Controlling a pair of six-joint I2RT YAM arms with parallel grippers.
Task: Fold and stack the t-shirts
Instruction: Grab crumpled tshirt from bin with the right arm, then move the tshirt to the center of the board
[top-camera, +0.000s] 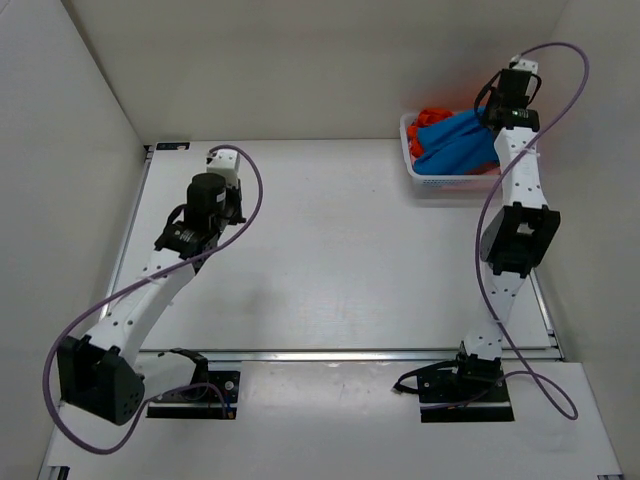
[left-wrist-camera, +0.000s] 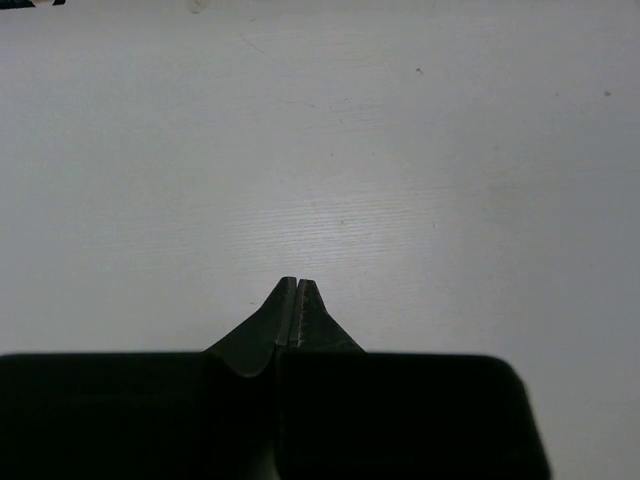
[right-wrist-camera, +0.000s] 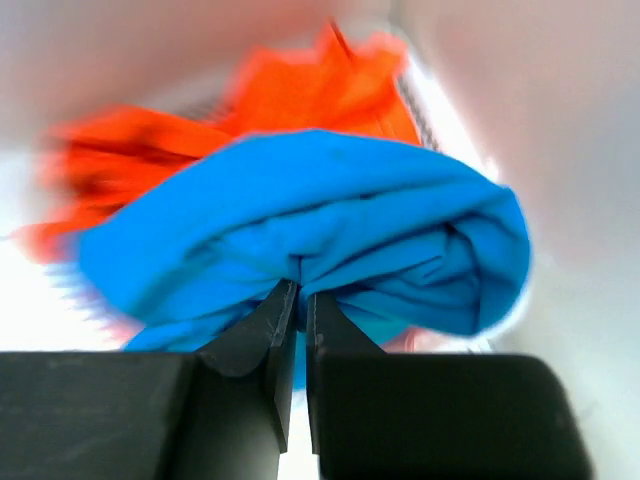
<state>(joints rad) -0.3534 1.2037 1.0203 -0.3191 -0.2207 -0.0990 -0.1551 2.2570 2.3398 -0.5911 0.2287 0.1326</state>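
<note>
A bright blue t-shirt lies bunched on top of an orange t-shirt in the white basket at the far right. My right gripper is shut on a fold of the blue t-shirt; in the top view it is over the basket's right side. The orange t-shirt shows behind the blue one. A bit of pale pink cloth peeks out below. My left gripper is shut and empty over the bare table, at the far left in the top view.
The white table is walled on the left, back and right. The basket stands in the far right corner. A metal rail runs across the near edge by the arm bases.
</note>
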